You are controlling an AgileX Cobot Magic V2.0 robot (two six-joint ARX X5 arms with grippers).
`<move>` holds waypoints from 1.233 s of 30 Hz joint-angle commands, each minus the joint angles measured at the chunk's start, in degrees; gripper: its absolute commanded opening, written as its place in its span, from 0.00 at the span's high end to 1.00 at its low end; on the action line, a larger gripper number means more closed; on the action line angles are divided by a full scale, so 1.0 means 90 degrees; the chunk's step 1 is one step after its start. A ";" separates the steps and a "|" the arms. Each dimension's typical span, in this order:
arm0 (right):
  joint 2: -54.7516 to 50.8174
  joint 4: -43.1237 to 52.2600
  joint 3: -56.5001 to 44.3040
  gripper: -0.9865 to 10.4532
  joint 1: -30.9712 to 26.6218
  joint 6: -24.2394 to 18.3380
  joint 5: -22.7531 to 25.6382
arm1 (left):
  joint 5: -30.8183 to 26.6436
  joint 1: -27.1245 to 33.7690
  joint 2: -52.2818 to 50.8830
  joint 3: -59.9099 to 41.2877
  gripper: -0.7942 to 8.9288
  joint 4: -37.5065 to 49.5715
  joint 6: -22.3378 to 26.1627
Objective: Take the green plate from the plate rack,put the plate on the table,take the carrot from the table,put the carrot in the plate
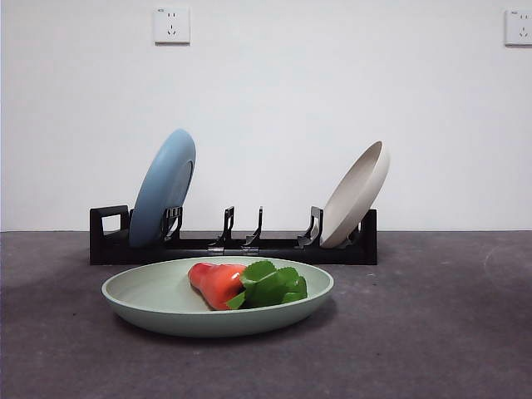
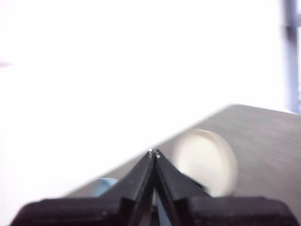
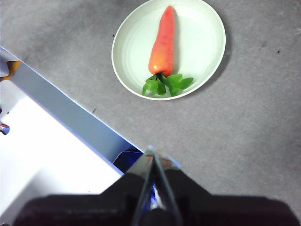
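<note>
The right gripper (image 3: 153, 153) has its two black jaws pressed tight together, and it holds nothing. It hangs high over the table (image 3: 254, 132), well apart from everything. The green plate (image 3: 129, 42) lies ahead of it and down below, flat on the table. The carrot (image 3: 162, 44) lies inside the plate. Its long body points away from the gripper, with the thin tip far off and the green leaves on the near side, by the plate's rim.

The left gripper (image 2: 154, 153) is pinched closed too, and it has nothing in it. It looks across the table at the cream plate (image 2: 207, 162), which is blurry, and a bit of the blue plate (image 2: 106, 183) peeks out beside its jaws. The green plate is not in its view, so the right gripper looks like the nearer one.

From the front, the green plate (image 1: 141, 299) sits on the table just before the plate rack (image 1: 249, 247). The carrot (image 1: 218, 283) rests in it. The blue plate (image 1: 162, 187) and the cream plate (image 1: 356, 193) lean in the rack, and the slots between them are bare.

I think the job is done, so no grab is needed now
</note>
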 commanded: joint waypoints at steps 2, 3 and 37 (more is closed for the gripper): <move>-0.0010 0.0024 -0.0002 0.91 0.0007 -0.0029 0.0017 | -0.0017 0.0566 -0.0867 -0.1729 0.92 0.1171 0.0080; -0.0012 0.0024 -0.0002 0.91 0.0007 -0.0029 0.0017 | -0.0041 0.0668 -0.1061 -0.2064 0.92 0.1316 0.0080; -0.0024 0.0019 -0.0002 0.91 0.0007 -0.0027 0.0017 | -0.0639 0.1717 -0.4211 -0.5863 0.92 -0.0007 -0.0578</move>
